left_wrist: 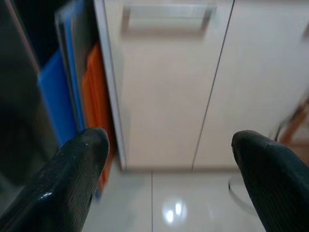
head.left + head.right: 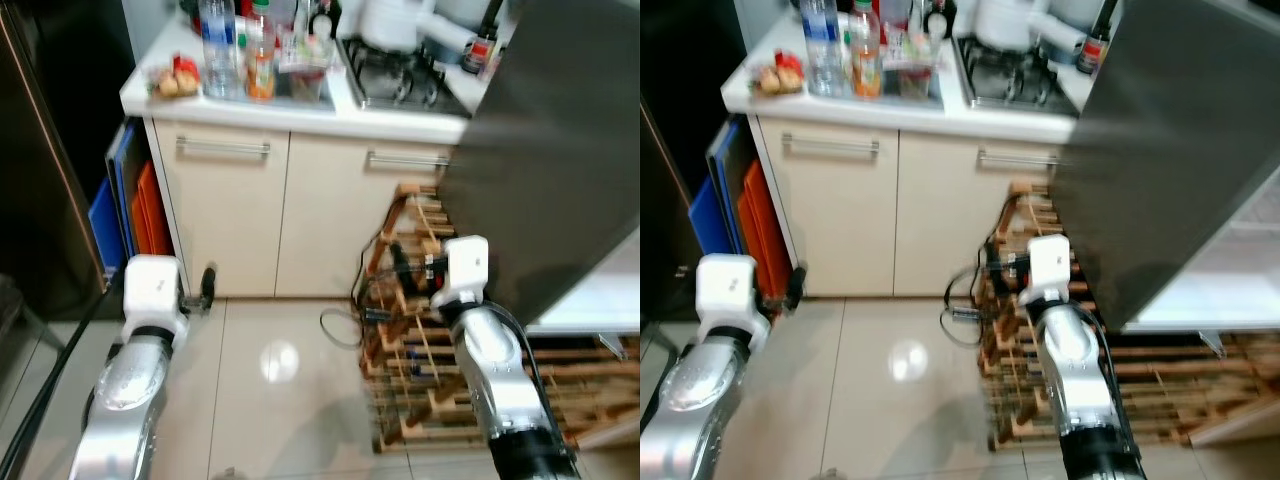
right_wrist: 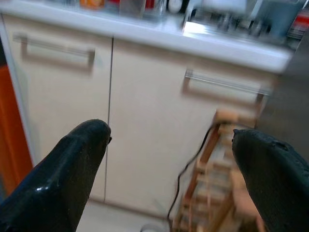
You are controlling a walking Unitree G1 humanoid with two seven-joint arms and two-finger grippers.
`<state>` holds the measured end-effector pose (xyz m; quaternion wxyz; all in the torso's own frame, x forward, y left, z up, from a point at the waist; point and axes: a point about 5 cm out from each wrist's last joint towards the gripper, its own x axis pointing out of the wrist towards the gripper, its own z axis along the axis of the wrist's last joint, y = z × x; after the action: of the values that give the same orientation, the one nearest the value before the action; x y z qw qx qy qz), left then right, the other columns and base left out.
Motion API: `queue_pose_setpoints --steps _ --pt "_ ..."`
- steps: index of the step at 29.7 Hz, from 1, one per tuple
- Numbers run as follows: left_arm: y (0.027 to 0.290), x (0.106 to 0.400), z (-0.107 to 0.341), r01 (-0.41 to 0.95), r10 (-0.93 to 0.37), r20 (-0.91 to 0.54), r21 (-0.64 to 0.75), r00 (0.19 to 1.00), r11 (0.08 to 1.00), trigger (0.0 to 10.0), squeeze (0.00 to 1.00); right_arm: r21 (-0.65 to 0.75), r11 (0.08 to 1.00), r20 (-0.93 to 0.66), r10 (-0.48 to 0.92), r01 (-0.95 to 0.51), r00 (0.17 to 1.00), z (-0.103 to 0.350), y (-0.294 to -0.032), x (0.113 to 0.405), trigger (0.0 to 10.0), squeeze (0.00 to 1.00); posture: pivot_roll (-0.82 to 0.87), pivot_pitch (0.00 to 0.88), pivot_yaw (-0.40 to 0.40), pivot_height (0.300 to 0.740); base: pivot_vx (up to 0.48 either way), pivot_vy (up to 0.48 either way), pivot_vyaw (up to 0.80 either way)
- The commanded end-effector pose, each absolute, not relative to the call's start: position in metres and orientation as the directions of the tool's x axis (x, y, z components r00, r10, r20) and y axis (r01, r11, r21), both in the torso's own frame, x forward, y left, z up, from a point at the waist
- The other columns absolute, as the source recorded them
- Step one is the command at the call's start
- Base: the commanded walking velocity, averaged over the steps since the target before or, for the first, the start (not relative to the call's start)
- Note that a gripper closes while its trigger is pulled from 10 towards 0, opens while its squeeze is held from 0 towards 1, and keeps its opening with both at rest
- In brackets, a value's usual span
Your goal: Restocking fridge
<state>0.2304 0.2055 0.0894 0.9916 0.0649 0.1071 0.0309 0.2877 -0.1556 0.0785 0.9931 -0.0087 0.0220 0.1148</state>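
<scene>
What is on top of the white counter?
On the counter stand a clear bottle, an orange bottle and some red and tan food. Beside them sits a stove with a white pot. Things behind the bottles are blurred and partly covered.

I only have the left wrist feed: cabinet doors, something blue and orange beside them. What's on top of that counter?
Observer: Bottles and some fruit stand on the white counter.
Operator: Is the fridge open?
Observer: A dark fridge door stands swung open on your right.
Operator: Anything on the floor there?
Observer: A wooden rack with a black cable lies just ahead of the right end effector, which is open and empty.
</scene>
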Motion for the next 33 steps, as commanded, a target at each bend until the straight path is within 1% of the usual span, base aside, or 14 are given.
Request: queue_pose_setpoints --steps 1,5,6,7,10,11,14,15,17,20,25,28,30,33 --pt "0.192 0.231 0.097 -0.005 0.027 -0.187 0.117 0.982 0.993 10.0 0.00 -0.023 0.977 -0.071 0.211 -0.213 0.975 0.077 -0.168 0.282 10.0 0.27 0.01 0.000 -0.110 0.740 0.000 0.000 0.00" --pt "0.181 0.253 0.123 0.004 0.004 -0.047 0.170 0.999 0.985 10.0 0.00 0.023 0.985 -0.075 0.174 -0.173 0.982 0.077 -0.170 0.288 10.0 0.29 0.01 0.000 -0.118 0.740 0.000 0.000 0.71" --pt "0.180 0.259 0.130 0.017 -0.013 -0.021 0.196 1.000 0.980 10.0 0.00 0.039 0.986 -0.056 0.164 -0.162 0.985 0.080 -0.170 0.290 10.0 0.29 0.01 0.000 -0.120 0.740 0.000 0.000 0.72" --pt "0.179 0.266 0.144 0.046 -0.056 0.028 0.269 0.998 0.962 10.0 0.00 0.030 0.991 -0.053 0.132 -0.130 0.990 0.082 -0.172 0.292 10.0 0.27 0.01 0.000 -0.120 0.740 0.000 0.000 0.00" --pt "0.179 0.268 0.150 0.055 -0.074 0.049 0.311 0.996 0.949 10.0 0.00 0.022 0.994 -0.056 0.105 -0.103 0.993 0.082 -0.175 0.294 10.0 0.27 0.02 0.000 -0.119 0.740 0.000 0.000 0.00" --pt "0.183 0.269 0.152 0.046 -0.058 0.034 0.277 0.998 0.960 10.0 0.00 0.031 0.994 -0.068 0.103 -0.101 0.992 0.080 -0.175 0.296 10.0 0.28 0.03 0.000 -0.104 0.740 0.000 0.000 0.00" --pt "0.188 0.269 0.149 0.022 -0.025 0.008 0.256 1.000 0.966 10.0 0.00 0.033 0.993 -0.064 0.111 -0.109 0.992 0.079 -0.171 0.298 10.0 0.28 0.04 0.000 -0.090 0.740 0.000 0.000 0.00" --pt "0.189 0.269 0.146 0.014 -0.009 -0.023 0.233 1.000 0.972 10.0 0.00 0.031 0.992 -0.050 0.126 -0.124 0.991 0.080 -0.164 0.300 10.0 0.27 0.05 0.000 -0.066 0.740 0.000 0.000 0.00" --pt "0.189 0.268 0.145 0.014 -0.007 -0.031 0.228 0.999 0.974 10.0 0.00 0.038 0.991 -0.043 0.130 -0.128 0.991 0.080 -0.162 0.301 10.0 0.27 0.05 0.000 -0.058 0.740 0.000 0.000 0.00" --pt "0.186 0.269 0.149 0.048 -0.042 -0.030 0.227 0.999 0.973 10.0 0.00 0.058 0.991 -0.031 0.123 -0.121 0.992 0.080 -0.152 0.302 10.0 0.27 0.06 0.000 -0.016 0.740 0.000 0.000 0.00" --pt "0.186 0.274 0.145 0.031 -0.028 -0.017 0.206 0.999 0.978 10.0 0.00 0.040 0.990 -0.010 0.135 -0.135 0.991 0.084 -0.146 0.302 10.0 0.27 0.05 0.000 -0.013 0.740 0.000 0.000 0.00" --pt "0.185 0.275 0.136 -0.010 0.012 -0.035 0.082 0.999 0.997 10.0 0.00 0.020 0.988 0.005 0.153 -0.153 0.988 0.087 -0.145 0.303 10.0 0.27 0.04 0.000 -0.017 0.740 0.000 0.000 0.00" --pt "0.181 0.276 0.139 -0.022 0.022 -0.005 0.061 1.000 0.998 10.0 0.00 0.013 0.988 0.012 0.156 -0.157 0.988 0.090 -0.145 0.305 10.0 0.27 0.03 0.000 -0.026 0.740 0.480 0.000 0.00" --pt "0.176 0.279 0.149 -0.023 0.020 0.046 0.077 0.999 0.997 10.0 0.00 0.008 0.988 0.024 0.156 -0.156 0.987 0.095 -0.146 0.306 10.0 0.27 0.02 0.000 -0.030 0.740 0.480 0.000 0.00"
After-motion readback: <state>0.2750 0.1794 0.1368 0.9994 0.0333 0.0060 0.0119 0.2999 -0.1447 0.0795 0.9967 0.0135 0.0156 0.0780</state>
